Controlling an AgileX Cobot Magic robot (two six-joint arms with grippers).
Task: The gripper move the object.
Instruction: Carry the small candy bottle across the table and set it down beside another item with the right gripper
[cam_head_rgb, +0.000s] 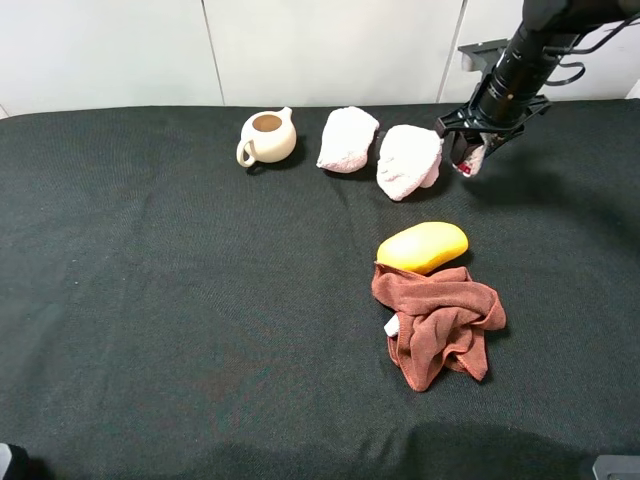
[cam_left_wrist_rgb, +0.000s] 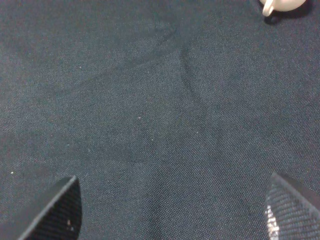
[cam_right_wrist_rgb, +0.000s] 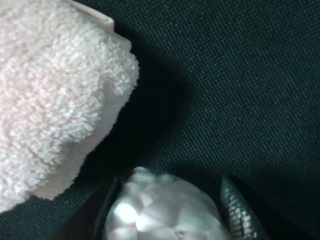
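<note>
My right gripper (cam_head_rgb: 470, 158) hangs at the back right of the black table, just right of a pink-white towel (cam_head_rgb: 408, 160). It is shut on a small shiny packet, whose white and red-pink label shows between the fingers. In the right wrist view the packet's white end (cam_right_wrist_rgb: 162, 210) fills the space between the two fingers (cam_right_wrist_rgb: 239, 212), with the fluffy towel (cam_right_wrist_rgb: 55, 100) close beside it. My left gripper (cam_left_wrist_rgb: 170, 210) is open over bare black cloth; only its two fingertips (cam_left_wrist_rgb: 57, 210) show.
A cream teapot (cam_head_rgb: 267, 136) stands at the back, also showing in the left wrist view (cam_left_wrist_rgb: 280, 5). A second pink-white towel (cam_head_rgb: 347, 138) lies beside it. A yellow mango (cam_head_rgb: 422, 246) rests against a crumpled brown cloth (cam_head_rgb: 438, 320) mid-table.
</note>
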